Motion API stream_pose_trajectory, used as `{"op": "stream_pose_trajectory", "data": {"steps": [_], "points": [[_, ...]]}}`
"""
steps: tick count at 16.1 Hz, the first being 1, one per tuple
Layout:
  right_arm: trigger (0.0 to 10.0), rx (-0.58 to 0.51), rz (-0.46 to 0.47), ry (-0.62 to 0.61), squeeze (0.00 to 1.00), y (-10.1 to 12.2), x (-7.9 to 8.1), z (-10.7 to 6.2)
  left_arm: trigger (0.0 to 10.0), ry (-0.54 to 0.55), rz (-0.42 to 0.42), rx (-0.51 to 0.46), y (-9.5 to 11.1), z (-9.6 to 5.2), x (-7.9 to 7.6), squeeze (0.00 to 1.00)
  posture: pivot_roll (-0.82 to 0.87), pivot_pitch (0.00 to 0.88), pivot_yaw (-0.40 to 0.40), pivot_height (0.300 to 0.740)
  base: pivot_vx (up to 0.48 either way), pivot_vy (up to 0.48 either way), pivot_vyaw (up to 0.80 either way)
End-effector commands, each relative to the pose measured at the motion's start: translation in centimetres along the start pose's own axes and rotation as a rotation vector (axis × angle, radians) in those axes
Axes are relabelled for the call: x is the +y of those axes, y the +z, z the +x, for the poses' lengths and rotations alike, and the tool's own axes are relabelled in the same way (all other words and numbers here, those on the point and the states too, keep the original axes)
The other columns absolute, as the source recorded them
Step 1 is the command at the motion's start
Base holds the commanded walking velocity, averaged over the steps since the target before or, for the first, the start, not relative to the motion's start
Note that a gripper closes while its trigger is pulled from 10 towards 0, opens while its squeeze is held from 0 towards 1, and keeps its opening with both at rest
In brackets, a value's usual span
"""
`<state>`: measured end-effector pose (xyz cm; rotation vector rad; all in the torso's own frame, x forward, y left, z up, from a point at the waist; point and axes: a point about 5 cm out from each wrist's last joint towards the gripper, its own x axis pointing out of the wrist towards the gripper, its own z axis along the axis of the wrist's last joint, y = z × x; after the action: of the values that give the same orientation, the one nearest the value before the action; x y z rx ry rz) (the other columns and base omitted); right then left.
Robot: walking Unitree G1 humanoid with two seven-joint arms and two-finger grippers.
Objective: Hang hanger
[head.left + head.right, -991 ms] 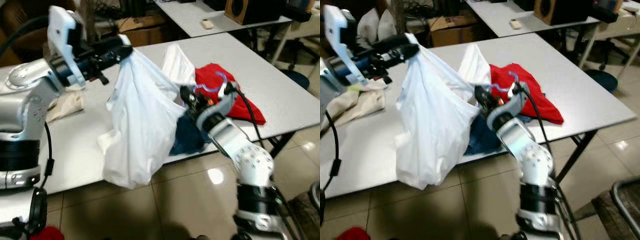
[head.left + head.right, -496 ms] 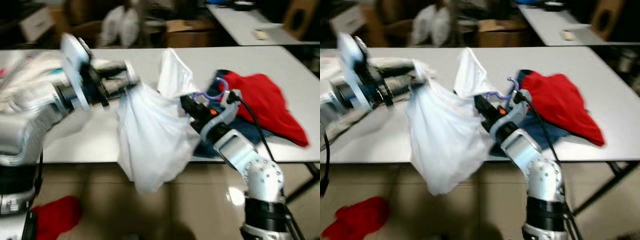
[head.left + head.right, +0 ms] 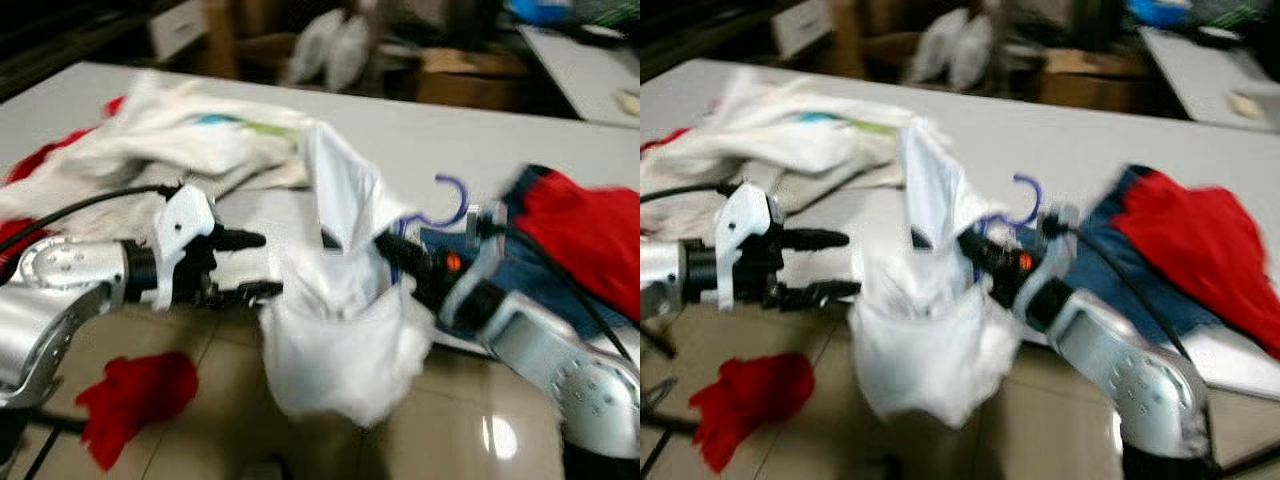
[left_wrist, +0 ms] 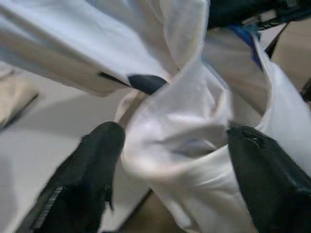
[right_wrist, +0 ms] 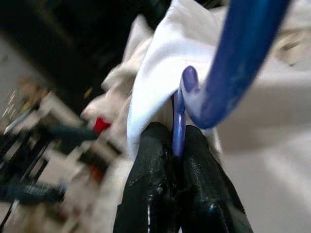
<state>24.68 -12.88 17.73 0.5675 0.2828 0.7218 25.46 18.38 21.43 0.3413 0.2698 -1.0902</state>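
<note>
The right end effector (image 5: 172, 145) has its two black fingers pressed together on the thin stem of a blue hanger (image 3: 447, 203), whose hook curls up just above the fingertips. A white shirt (image 3: 345, 300) is draped over that hanger and sags below the front edge of the desk (image 3: 440, 140), bunched into a loose pouch over the tiled floor (image 3: 470, 440).

At about 9 o'clock from the shirt, the left end effector (image 3: 245, 265) is spread wide, its fingers (image 4: 87, 165) apart on either side of a fold of the white cloth without closing on it.

On the desk, a heap of pale clothes (image 3: 190, 140) lies at 10 o'clock from the shirt, and a red garment (image 3: 580, 230) on top of a blue one (image 3: 500, 255) lies at 3 o'clock. A red cloth (image 3: 135, 400) lies on the floor at 8 o'clock, below the left arm. The head views are blurred.
</note>
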Motion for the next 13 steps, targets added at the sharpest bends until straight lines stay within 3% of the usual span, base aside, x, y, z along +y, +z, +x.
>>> {"op": "stream_pose_trajectory", "data": {"steps": [1,5,8,11,13], "points": [[10.0,0.026,-0.037,0.037,0.00,-0.1,0.3,-0.5,10.0,-0.029,-0.012,-0.050,0.6,0.0,-0.3,1.00,-0.08,0.000,-0.014,0.740,0.000,0.000,0.74],[10.0,0.045,-0.063,0.027,0.00,0.1,0.1,-1.7,10.0,-0.042,-0.033,-0.091,0.5,0.6,-0.7,1.00,-0.12,0.000,0.020,0.740,0.000,0.000,0.74],[10.0,0.106,-0.090,0.027,0.00,-0.3,-0.2,-2.9,10.0,-0.084,-0.106,-0.123,-0.6,0.1,-2.2,1.00,-0.13,0.000,0.003,0.740,0.000,0.000,0.74],[10.0,0.170,-0.094,0.048,0.00,-1.0,-0.2,-3.0,10.0,-0.019,-0.150,-0.028,-2.8,-0.1,-3.5,1.00,-0.08,0.000,-0.030,0.740,0.000,0.000,0.76],[10.0,0.215,-0.106,0.066,0.00,-1.7,-0.2,-2.5,10.0,0.071,-0.182,-0.050,-3.7,0.0,-3.6,1.00,-0.06,0.000,-0.037,0.740,0.000,0.000,0.76]]}}
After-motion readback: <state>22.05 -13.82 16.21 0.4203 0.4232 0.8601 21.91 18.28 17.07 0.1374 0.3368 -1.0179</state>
